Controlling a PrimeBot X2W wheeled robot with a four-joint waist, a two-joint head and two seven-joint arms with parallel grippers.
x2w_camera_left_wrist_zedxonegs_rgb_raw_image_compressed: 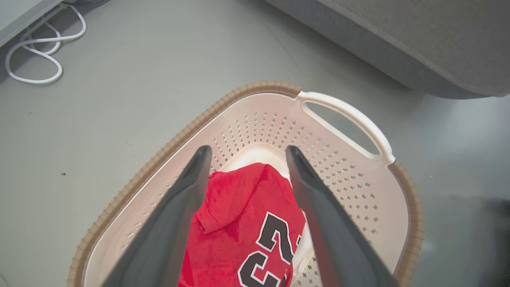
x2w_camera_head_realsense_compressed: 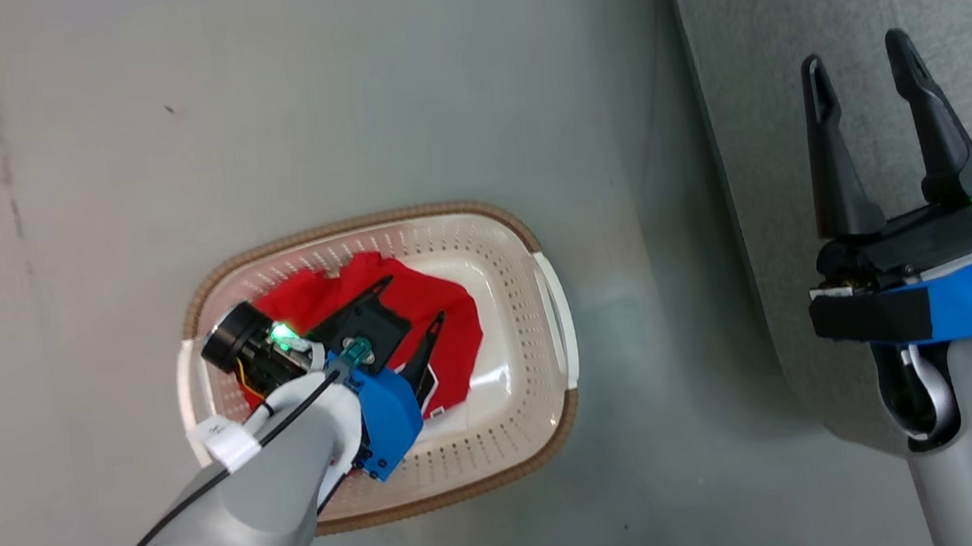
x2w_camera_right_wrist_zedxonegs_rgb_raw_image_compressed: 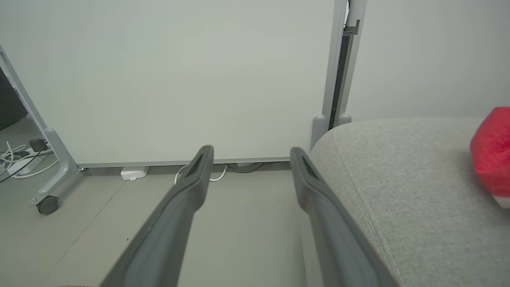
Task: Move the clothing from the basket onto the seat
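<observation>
The cream basket with its brown rim sits on the grey floor, and red clothing lies inside it. My left gripper hangs open just above that garment, fingers spread. In the left wrist view the same gripper frames the red clothing with black-and-white numerals, inside the basket. My right gripper stands open over the edge of the grey seat, holding nothing. The right wrist view has that gripper beside the seat, where another red piece of clothing lies at the far right.
A white panel on a wheeled frame stands beyond the seat, with cables on the floor by it. A white cable loops on the floor past the basket. Bare grey floor surrounds the basket.
</observation>
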